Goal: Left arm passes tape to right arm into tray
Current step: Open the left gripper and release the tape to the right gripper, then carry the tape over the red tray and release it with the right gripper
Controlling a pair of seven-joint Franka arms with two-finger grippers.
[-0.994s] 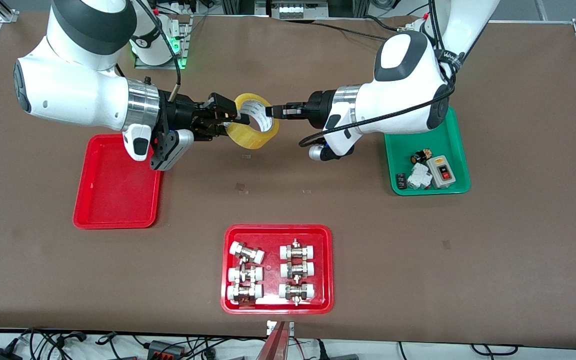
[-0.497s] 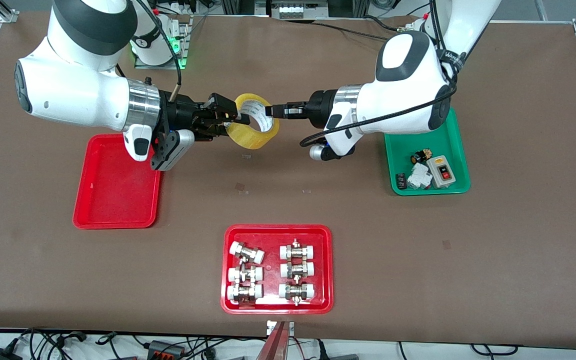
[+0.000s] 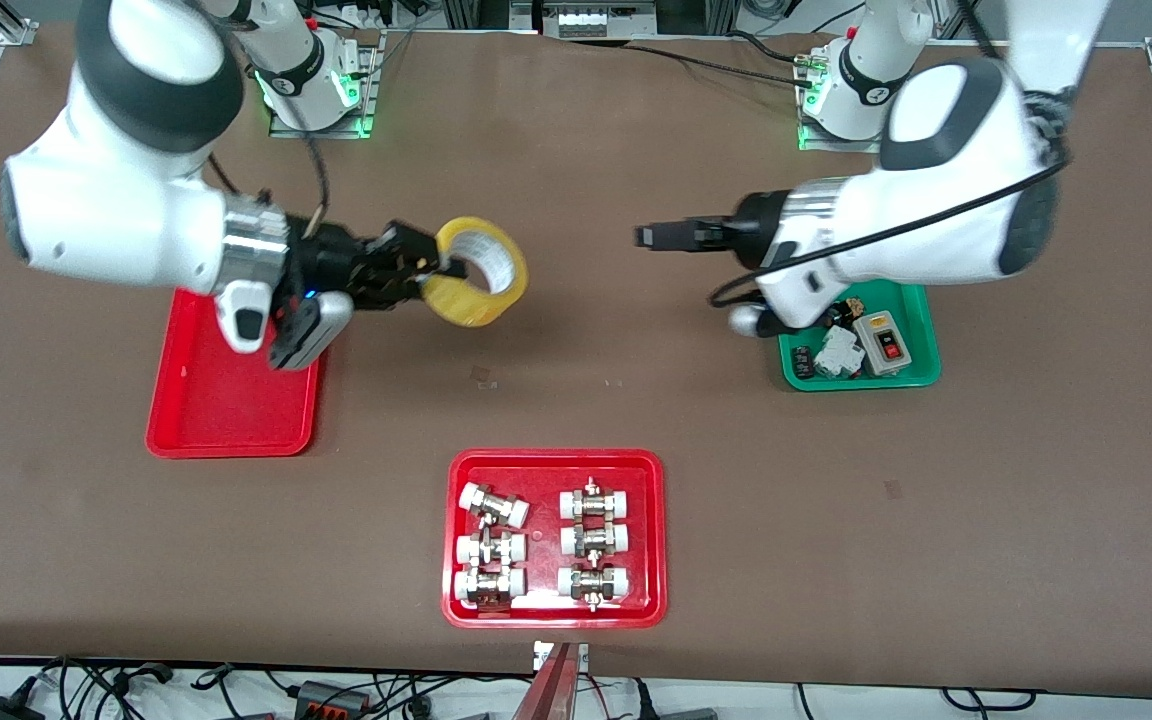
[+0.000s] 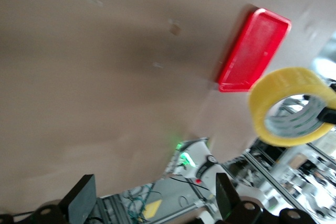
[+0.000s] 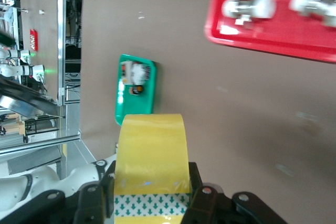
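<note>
The tape [image 3: 474,270] is being held clenched in the right gripper [image 3: 433,268] above the bare tabletop [image 3: 576,380], beside the tray [image 3: 233,375] lying toward the right arm's end, while the left gripper [image 3: 648,237] is being kept released, well apart over the tabletop.

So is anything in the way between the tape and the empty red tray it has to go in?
Nothing visible. The right gripper holds the tape in the air, just beside the red tray, with only bare table between.
</note>
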